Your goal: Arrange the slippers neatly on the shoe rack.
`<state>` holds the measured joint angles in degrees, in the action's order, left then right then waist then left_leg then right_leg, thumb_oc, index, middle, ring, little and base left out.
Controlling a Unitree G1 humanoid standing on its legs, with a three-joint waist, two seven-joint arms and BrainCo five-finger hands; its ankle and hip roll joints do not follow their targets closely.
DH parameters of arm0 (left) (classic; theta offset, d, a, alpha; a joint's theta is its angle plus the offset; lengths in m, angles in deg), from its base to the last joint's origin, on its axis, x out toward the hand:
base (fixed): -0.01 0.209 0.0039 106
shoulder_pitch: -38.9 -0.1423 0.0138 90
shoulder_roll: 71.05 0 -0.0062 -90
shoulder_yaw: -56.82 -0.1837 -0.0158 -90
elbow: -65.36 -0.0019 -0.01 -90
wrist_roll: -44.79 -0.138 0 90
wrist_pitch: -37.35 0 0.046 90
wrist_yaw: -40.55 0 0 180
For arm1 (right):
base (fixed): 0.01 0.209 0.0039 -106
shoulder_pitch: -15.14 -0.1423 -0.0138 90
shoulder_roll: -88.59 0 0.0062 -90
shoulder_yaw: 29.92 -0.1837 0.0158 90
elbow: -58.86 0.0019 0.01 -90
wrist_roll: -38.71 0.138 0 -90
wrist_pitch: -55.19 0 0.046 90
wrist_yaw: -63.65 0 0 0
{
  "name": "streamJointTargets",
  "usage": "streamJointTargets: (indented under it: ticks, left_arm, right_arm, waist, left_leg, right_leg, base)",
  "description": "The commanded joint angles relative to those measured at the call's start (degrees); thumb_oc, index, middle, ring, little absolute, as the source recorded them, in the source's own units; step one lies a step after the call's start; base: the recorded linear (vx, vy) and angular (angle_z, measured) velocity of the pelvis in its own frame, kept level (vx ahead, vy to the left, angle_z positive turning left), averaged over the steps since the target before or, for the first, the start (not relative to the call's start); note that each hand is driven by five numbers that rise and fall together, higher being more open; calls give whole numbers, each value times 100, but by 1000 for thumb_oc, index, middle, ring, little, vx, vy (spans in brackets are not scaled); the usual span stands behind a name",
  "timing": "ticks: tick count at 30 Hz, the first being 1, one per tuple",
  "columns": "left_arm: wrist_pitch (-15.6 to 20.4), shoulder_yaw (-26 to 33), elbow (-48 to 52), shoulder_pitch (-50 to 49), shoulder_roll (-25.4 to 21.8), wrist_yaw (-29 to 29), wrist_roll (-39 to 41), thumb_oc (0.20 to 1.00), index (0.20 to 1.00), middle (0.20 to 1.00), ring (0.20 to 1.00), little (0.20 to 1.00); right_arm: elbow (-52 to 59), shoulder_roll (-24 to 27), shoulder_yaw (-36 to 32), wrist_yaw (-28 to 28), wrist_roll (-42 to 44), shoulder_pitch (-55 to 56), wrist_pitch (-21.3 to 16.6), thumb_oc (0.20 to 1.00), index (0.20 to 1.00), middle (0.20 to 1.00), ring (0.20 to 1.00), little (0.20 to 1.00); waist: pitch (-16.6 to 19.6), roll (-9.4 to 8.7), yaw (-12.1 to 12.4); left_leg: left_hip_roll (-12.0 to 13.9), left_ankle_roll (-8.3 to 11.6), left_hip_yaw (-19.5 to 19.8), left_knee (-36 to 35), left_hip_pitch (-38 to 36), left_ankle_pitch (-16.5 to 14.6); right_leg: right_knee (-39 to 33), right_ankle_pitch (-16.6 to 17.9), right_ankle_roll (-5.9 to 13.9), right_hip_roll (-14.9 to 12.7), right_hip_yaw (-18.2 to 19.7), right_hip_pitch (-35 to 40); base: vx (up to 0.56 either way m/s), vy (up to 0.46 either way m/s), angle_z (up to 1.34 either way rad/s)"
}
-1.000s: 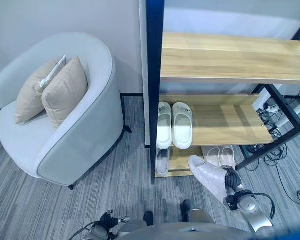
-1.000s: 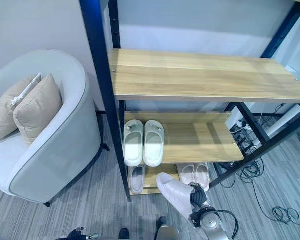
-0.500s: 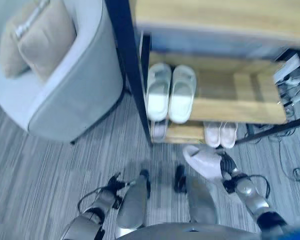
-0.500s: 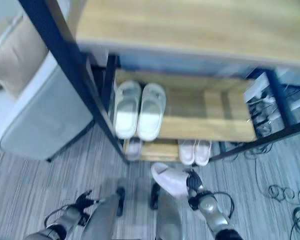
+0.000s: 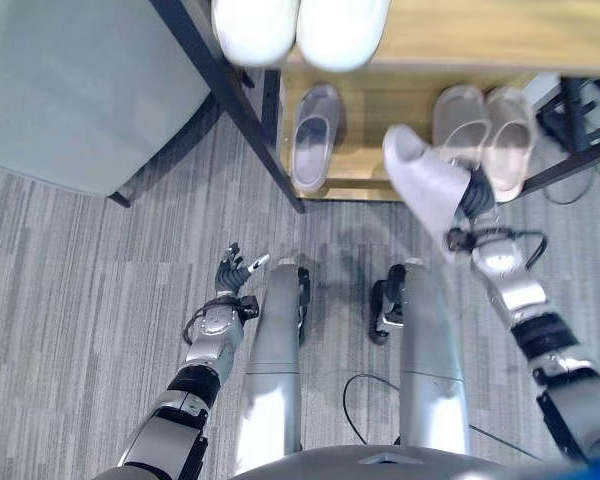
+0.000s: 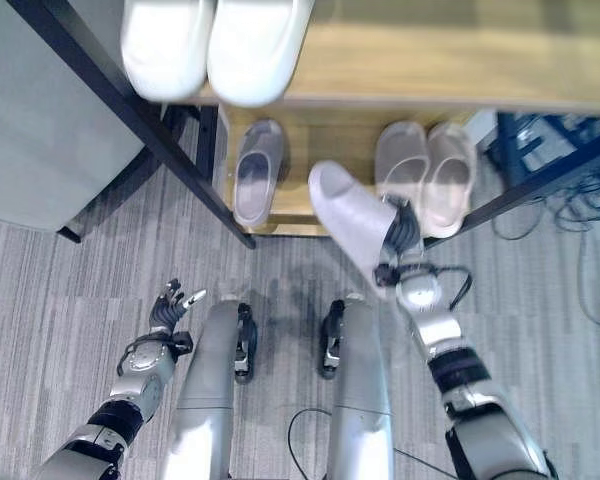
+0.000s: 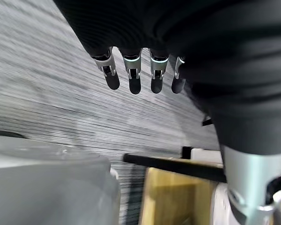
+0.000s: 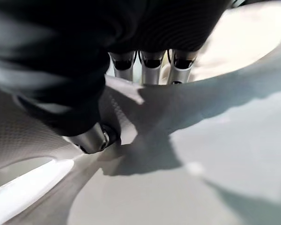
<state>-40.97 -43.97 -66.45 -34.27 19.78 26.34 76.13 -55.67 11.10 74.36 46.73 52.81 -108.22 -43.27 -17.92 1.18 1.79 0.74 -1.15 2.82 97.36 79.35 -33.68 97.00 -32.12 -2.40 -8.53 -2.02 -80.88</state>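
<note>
My right hand point(image 5: 472, 198) is shut on the heel end of a pale grey slipper point(image 5: 423, 183), held above the floor with its toe at the front edge of the rack's lowest shelf point(image 5: 378, 108). In the right wrist view its fingers point(image 8: 150, 65) and thumb clamp the slipper point(image 8: 187, 168). On that shelf lie a single grey slipper point(image 5: 315, 135) at the left and a beige pair point(image 5: 485, 125) at the right. A white pair point(image 5: 300, 25) sits on the shelf above. My left hand point(image 5: 234, 275) hangs open low on the left, its fingers point(image 7: 131, 77) straight over the carpet.
The rack's black post point(image 5: 215, 75) slants down to the floor left of the grey slipper. A pale armchair point(image 5: 80, 90) stands left of the rack. Cables point(image 6: 595, 235) trail on the grey striped carpet at the right.
The camera has tilted down towards the floor. My right hand has brought the slipper closer to the lowest shelf, between the grey slipper and the beige pair.
</note>
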Motion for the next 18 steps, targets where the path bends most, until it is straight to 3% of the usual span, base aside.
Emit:
streamJointTargets:
  ticks: [1, 3, 7, 8, 10, 15, 18]
  left_arm:
    - [262, 121, -2, -409, 70, -300, 690, 1000, 1000, 1000, 1000, 1000]
    - [311, 95, 133, -378, 89, -341, 1029, 1000, 1000, 1000, 1000, 1000]
    - [378, -89, 612, -500, -135, -451, 934, 1000, 1000, 1000, 1000, 1000]
    - [398, -206, 615, -637, -263, -465, 1004, 1000, 1000, 1000, 1000, 1000]
    - [395, -281, 536, -729, -344, -468, 1083, 1000, 1000, 1000, 1000, 1000]
    - [338, -395, 536, -954, -500, -315, 1177, 1000, 1000, 1000, 1000, 1000]
    - [333, -371, 498, -1007, -483, -327, 1261, 1000, 1000, 1000, 1000, 1000]
  right_arm:
    - [288, 119, -5, -293, 194, -36, -271, 200, 200, 200, 200, 200]
    - [-114, 259, 157, -404, 234, -779, -203, 200, 200, 200, 200, 200]
    - [-1161, 548, 491, -614, 306, -2217, -89, 200, 200, 200, 200, 200]
    - [-2115, 569, 748, -745, 583, -3168, -8, 200, 200, 200, 200, 200]
    - [-2932, 576, 1068, -736, 777, -3871, 54, 200, 200, 200, 200, 200]
    - [-4375, 752, 1796, -463, 917, -4739, 307, 200, 200, 200, 200, 200]
    - [-4560, 677, 1891, -458, 982, -4805, 335, 200, 200, 200, 200, 200]
  waist:
    - [358, -94, 41]
    - [320, -59, 101]
    - [296, 13, 214]
    - [280, 52, 335]
    - [152, 74, 385]
    - [-310, 148, 518]
    - [-466, 152, 540]
  left_leg:
    - [-156, -207, 45, -292, -357, -145]
    - [-204, -147, 47, 395, 14, -361]
    - [-297, -89, 77, 1432, 601, -705]
    - [-330, -64, 133, 1978, 853, -871]
    - [-324, -46, 153, 2514, 1049, -1028]
    - [-419, -58, 124, 3273, 1060, -1383]
    - [-405, -62, 93, 3416, 1060, -1430]
  right_leg:
    - [-607, 76, 179, -256, 408, 564]
    - [113, -133, 175, -299, 471, 181]
    - [1283, -481, 162, -326, 625, -372]
    - [1877, -592, 140, -325, 730, -602]
    - [2401, -705, 132, -354, 835, -762]
    - [3273, -861, 152, -294, 1200, -795]
    - [3434, -867, 135, -296, 1281, -740]
  base:
    - [110, -34, 17]
    - [112, -39, 21]
    - [128, -18, 19]
    - [131, 41, 16]
    - [74, 50, 7]
    - [24, 37, 10]
    - [4, 25, 4]
